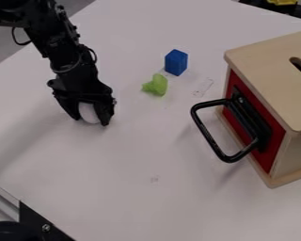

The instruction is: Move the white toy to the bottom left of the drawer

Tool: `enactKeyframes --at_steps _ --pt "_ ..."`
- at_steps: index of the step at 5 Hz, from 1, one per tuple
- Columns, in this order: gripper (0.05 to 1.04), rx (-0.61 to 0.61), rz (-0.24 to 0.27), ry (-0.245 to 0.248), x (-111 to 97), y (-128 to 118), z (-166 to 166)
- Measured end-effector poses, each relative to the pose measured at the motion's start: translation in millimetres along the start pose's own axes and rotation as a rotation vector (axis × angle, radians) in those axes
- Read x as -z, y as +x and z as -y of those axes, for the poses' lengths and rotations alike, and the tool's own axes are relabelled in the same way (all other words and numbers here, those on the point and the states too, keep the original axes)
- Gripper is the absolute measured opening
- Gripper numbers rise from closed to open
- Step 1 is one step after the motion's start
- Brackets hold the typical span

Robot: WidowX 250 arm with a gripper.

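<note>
Gripper point(91, 120) part-closed, fingers clamped either side of white toy point(89, 113) near the left edge of the table point(146, 155); smooth toy could slip if pinched off-centre, or knock the handle point(208, 136) jutting from the drawer point(273, 150) if carried low.

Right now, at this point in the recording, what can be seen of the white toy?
The white toy shows as a smooth, rounded, plain patch between the fingers of the black claw, which appear to grip both sides and hide its upper part. It is left of the green piece. Material and full shape are unclear, as is table contact.
</note>
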State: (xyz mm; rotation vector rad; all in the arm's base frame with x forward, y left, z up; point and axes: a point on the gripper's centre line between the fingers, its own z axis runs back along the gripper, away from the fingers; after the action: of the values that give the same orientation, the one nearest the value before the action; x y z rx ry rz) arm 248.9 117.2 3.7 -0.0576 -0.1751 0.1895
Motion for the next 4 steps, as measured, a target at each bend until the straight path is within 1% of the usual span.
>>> enactKeyframes --at_steps 1,2,3,4 --pt "0.999 -0.006 -0.019 -0.009 -3 -5 3" --pt "0.999 -0.013 0.018 -0.015 -19 -1 6" --pt "0.999 -0.021 0.054 -0.030 -42 1 9" --pt "0.999 -0.023 0.106 -0.045 -65 5 12"
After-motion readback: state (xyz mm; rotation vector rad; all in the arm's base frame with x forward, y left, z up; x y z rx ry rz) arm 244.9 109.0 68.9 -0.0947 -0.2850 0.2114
